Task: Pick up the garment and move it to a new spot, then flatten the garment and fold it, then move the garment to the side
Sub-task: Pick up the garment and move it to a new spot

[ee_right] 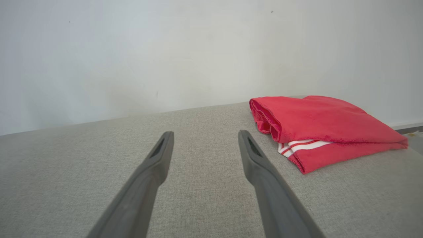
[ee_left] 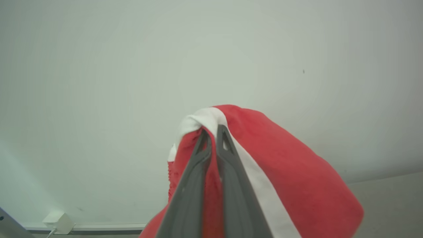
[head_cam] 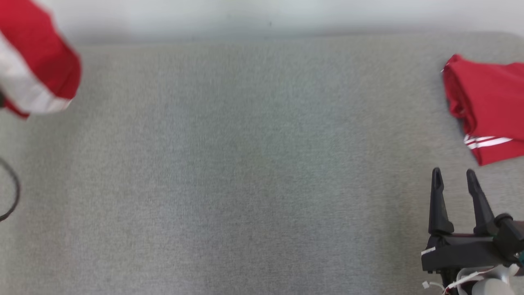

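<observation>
My left fingers [ee_left: 198, 158] pinch shut on a fold of the soft red, white-banded garment [ee_left: 290, 172], dangling at upper left of the head view. Right fingers [ee_right: 160, 158] stand apart, lower right. I'd swing it over the centre of the grey fabric worktop [head_cam: 245, 164], lowering slowly so it spreads.

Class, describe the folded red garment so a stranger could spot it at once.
Start at the grey cushion below the pale wall. On its right side, beyond the open right gripper, lies the folded garment. Unlike the red garment hanging from the left gripper, it rests flat.
</observation>
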`<state>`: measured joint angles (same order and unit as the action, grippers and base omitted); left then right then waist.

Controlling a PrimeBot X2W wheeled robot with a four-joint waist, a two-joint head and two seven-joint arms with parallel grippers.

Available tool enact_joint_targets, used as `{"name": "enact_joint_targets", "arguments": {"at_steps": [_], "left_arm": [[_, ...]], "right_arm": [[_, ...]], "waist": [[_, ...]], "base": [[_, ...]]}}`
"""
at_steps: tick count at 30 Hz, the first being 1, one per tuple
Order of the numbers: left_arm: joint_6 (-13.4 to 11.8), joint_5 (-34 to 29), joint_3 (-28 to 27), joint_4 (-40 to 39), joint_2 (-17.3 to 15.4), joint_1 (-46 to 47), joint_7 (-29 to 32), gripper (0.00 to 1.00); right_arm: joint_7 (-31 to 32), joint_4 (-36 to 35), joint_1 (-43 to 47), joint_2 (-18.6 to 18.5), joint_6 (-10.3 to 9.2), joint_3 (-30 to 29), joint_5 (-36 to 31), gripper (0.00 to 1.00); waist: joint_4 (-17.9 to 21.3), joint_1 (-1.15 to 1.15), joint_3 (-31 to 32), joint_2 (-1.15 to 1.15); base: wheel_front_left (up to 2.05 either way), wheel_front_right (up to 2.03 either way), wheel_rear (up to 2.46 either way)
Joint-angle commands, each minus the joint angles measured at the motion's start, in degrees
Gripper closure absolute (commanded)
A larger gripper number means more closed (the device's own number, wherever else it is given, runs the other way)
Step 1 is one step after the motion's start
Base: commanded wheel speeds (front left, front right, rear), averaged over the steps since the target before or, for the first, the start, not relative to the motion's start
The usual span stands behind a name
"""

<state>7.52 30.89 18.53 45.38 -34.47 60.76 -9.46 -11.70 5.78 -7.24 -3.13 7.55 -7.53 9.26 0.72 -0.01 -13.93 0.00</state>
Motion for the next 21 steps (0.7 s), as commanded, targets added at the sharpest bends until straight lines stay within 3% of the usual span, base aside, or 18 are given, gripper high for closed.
{"name": "enact_joint_targets", "arguments": {"at_steps": [1, 11, 21], "left_arm": [[-0.1, -0.47, 0.95, -2.57, 0.95, 0.95, 0.44, 1.0], [-1.02, 0.43, 6.24, -20.39, 8.04, 3.12, 7.15, 1.0], [-2.86, 2.89, 11.65, -25.52, 17.75, -4.11, 8.03, 1.0]], "right_arm": [[-0.53, 0.58, 0.75, 0.11, -0.14, -0.03, 0.38, 0.0], [-2.63, 4.1, 0.58, 0.25, -0.14, 0.88, 3.68, 0.0], [-3.48, 6.38, 0.91, 0.26, -0.14, 0.89, 5.7, 0.0]], "waist": [[1.58, 0.01, 3.75, 0.0], [10.21, 0.01, 5.41, 0.0], [18.26, 0.01, 4.47, 0.0]], "base": [[0.0, 0.0, 0.0], [0.0, 0.0, 0.0], [0.0, 0.0, 0.0]]}}
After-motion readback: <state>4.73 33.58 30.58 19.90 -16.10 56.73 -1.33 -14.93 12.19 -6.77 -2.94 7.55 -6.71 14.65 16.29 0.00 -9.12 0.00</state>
